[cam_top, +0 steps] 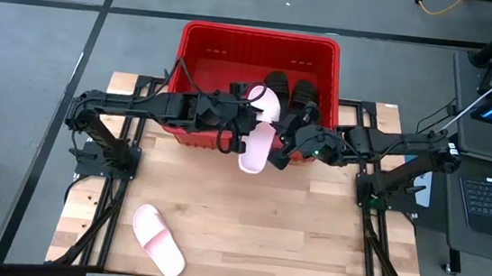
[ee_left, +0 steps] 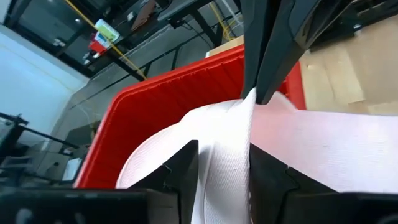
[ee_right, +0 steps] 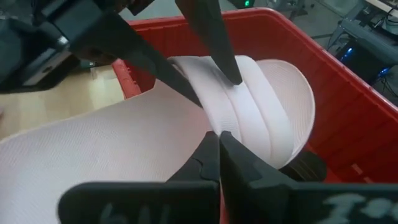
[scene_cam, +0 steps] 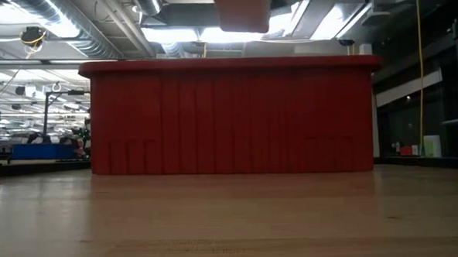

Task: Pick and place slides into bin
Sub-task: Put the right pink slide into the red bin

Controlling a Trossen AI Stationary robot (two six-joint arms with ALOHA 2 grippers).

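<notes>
So both arms are on one pale pink slide (cam_top: 258,130) right over the near rim of the red bin (cam_top: 203,43), toe end poking over the bin, heel end hanging out over the wooden table (cam_top: 290,242).

The left gripper (cam_top: 250,113) comes in from the left side and has its fingers (ee_left: 186,163) either side of the strap, pinching it. The left wrist view shows the white-pink strap squeezed up between the two dark pads.

The right gripper (cam_top: 283,149) reaches in from the right; its fingers (ee_right: 219,163) are pressed together with the edge of the strap pinched between the tips. You can see the other arm's fingers on the same strap farther off in that view.

Two black slides (cam_top: 292,95) sit inside the bin already, toward its right side.

The second pink slide (cam_top: 158,239) lies flat on the table near the front left, well apart from the bin.

In the low view the bin's front wall fills the middle, and a blurry bit of pink hangs above its rim.
</notes>
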